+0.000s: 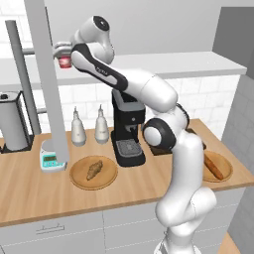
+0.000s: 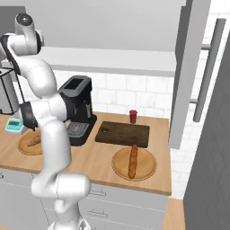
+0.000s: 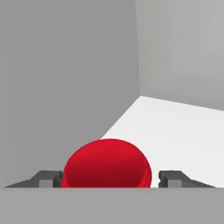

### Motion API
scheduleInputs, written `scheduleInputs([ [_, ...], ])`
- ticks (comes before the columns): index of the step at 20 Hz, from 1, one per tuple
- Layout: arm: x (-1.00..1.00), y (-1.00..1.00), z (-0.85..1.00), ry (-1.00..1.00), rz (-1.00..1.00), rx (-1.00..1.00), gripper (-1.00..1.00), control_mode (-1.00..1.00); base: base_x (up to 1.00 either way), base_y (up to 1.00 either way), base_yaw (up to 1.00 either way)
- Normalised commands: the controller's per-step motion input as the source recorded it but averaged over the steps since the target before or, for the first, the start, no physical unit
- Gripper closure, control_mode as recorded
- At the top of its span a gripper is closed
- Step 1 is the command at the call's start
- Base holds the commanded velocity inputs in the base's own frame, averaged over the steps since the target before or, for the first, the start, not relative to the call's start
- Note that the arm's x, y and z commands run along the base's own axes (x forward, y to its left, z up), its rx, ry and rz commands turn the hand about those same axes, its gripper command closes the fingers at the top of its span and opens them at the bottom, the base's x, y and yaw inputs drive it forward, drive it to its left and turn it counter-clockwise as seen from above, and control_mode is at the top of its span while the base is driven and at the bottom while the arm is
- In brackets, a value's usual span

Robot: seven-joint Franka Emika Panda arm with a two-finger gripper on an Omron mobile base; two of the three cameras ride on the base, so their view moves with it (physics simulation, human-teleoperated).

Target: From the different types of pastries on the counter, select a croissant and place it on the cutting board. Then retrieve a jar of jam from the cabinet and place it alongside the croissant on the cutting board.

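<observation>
Jar [image 3: 107,162] sits between my pincer's [image 3: 109,178] tips on the cabinet shelf [image 3: 175,127]; jaws spread, not gripping. I'd centre, then close evenly before lifting.

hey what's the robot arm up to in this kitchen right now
The arm is reaching up into the wall cabinet, its claw straddling a red jam jar, with a small gap on only one side. Down on the counter, the croissant sits on a round plate, not on the dark cutting board.
</observation>
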Motion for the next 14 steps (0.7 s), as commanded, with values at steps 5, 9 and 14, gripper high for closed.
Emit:
scheduleInputs([
  [5, -0.02, 0.03, 0.00, 0.00, 0.01, 0.00, 1.00, -1.00, 0.00, 0.00, 0.00],
  [9, -0.15, 0.00, 0.00, -0.02, 0.00, 0.00, 1.00, -1.00, 0.00, 0.00, 0.00],
  [14, -0.03, 0.00, 0.00, -0.01, 0.00, 0.00, 1.00, -1.00, 0.00, 0.00, 0.00],
])
